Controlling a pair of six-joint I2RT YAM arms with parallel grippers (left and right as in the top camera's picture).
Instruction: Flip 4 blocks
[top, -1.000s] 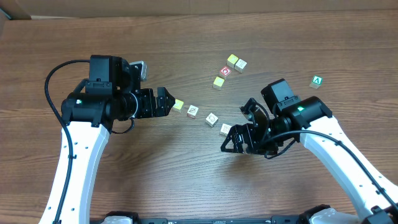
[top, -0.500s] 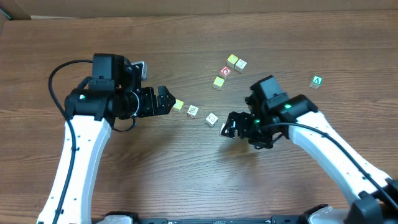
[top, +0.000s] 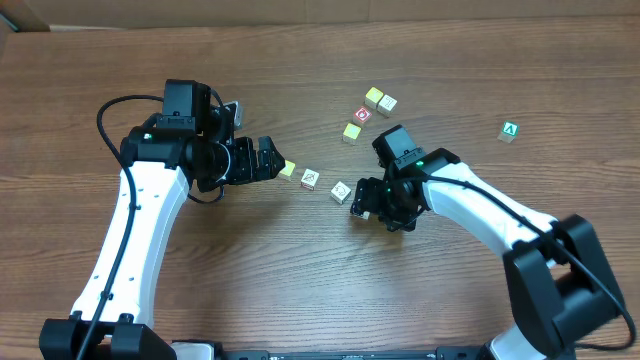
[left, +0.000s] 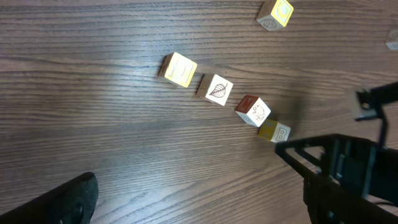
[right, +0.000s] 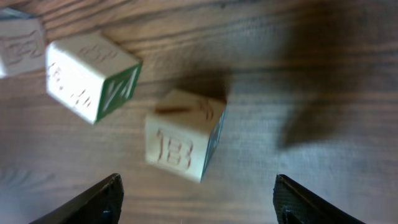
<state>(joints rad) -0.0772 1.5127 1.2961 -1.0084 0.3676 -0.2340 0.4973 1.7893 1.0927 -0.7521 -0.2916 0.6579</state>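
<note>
Right jaws mostly cover the fourth block (right: 183, 144) overhead.

Blocks (top: 310, 178): four, in a diagonal row on the surface (top: 300, 290). Left jaws at the row's far-left end, right jaws at its near-right end. Cube cluster (top: 374, 98) behind; single cube (top: 510, 130) far right.

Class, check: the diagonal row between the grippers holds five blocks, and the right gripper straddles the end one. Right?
No: the row holds four blocks, not five, as the left wrist view shows. The right gripper does straddle the end one.
</note>
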